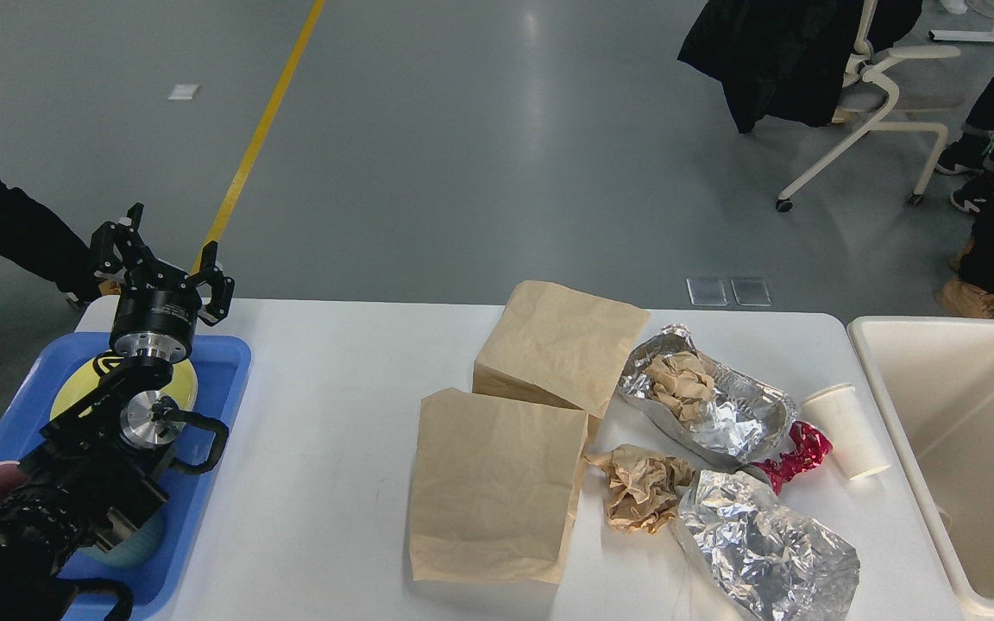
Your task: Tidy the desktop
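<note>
My left gripper (160, 259) hangs with its fingers spread and empty above the far end of the blue tray (225, 379), at the desktop's (324, 431) left edge. Well to its right on the desktop lie two brown paper bags (497, 483), two crumpled brown paper wads (639, 492), what look like two foil pieces (764, 552), one red wrapper (799, 453) and one white cup (846, 431). Past those stands one cream bin (963, 431).

Bright, even overhead light fills the sharp frame. A pale streak of glare (540, 103) lies on the grey floor (428, 172), far right of the left gripper (160, 259). Shadows on the desktop (324, 431) are soft and short.
</note>
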You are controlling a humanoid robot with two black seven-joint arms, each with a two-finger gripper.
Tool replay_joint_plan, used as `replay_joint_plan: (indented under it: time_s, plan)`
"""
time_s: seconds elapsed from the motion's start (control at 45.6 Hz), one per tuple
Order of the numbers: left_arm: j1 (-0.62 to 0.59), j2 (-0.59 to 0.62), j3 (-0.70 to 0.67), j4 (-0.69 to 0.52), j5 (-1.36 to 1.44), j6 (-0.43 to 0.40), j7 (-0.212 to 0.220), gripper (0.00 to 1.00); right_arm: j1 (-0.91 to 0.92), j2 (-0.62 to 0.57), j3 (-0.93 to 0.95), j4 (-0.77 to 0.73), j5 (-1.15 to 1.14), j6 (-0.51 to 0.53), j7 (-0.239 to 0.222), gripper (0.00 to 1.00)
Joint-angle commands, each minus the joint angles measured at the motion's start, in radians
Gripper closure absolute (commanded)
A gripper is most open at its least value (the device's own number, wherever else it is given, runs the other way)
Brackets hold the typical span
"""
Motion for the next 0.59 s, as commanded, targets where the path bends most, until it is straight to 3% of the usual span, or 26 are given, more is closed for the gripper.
replay_joint_plan:
  time_s: [0.0, 0.175, 0.307, 0.438, 0.57]
  plan:
    - [0.0, 0.0, 0.0, 0.0, 0.0, 0.0, 0.0, 0.04, -0.224, -0.002, 0.046, -0.112, 0.021, -0.136, 0.0, 1.0]
    - [0.0, 0.0, 0.0, 0.0, 0.0, 0.0, 0.0, 0.04, -0.537, -0.006, 0.197, -0.169, 0.026, -0.466, 0.0, 1.0]
    - [0.0, 0.0, 0.0, 0.0, 0.0, 0.0, 0.0, 0.04, -0.677, 0.032, 0.266, -0.193, 0.021, -0.637, -0.012, 1.0]
    - [0.0, 0.0, 0.0, 0.0, 0.0, 0.0, 0.0, 0.04, -0.786, 0.105, 0.289, -0.253, 0.024, -0.743, -0.048, 1.0]
    - [0.0, 0.0, 0.0, 0.0, 0.0, 0.0, 0.0, 0.04, -0.861, 0.159, 0.32, -0.31, 0.024, -0.765, -0.063, 1.0]
